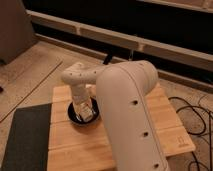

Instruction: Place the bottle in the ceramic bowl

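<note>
The ceramic bowl [75,119] is a dark round bowl on the left part of the wooden table [165,120]. My gripper [84,109] reaches straight down into it from the white wrist above. A small whitish shape [89,114] at the gripper's tip, inside the bowl, looks like the bottle; I cannot tell whether it is held or resting in the bowl. My big white arm [127,110] fills the middle of the view just beside the bowl's right side.
A dark mat [25,137] lies on the floor left of the table. Black cables [200,117] run on the floor to the right. A low wall and ledge [100,32] stand behind the table.
</note>
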You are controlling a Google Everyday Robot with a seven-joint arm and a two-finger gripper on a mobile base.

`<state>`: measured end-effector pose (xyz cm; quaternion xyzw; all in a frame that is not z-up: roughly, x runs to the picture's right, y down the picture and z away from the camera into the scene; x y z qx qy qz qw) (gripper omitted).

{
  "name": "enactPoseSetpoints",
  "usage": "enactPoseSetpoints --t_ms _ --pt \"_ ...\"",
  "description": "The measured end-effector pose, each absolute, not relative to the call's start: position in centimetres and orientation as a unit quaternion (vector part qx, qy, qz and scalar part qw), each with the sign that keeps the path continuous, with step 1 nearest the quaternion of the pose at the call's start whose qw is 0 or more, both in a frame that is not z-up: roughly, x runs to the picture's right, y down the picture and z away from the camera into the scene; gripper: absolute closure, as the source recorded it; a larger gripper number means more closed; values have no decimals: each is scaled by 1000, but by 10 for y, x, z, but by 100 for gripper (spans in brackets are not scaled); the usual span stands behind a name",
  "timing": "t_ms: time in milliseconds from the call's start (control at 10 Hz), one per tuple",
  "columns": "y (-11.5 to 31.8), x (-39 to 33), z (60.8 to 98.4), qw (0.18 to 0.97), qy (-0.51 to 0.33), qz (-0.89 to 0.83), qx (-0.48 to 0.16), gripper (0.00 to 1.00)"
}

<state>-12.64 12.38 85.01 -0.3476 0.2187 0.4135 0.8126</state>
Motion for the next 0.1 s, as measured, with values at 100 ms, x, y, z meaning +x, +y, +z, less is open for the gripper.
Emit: enactPoseSetpoints --t_ms 100 --pt "124 -126 850 813 219 414 -348 20"
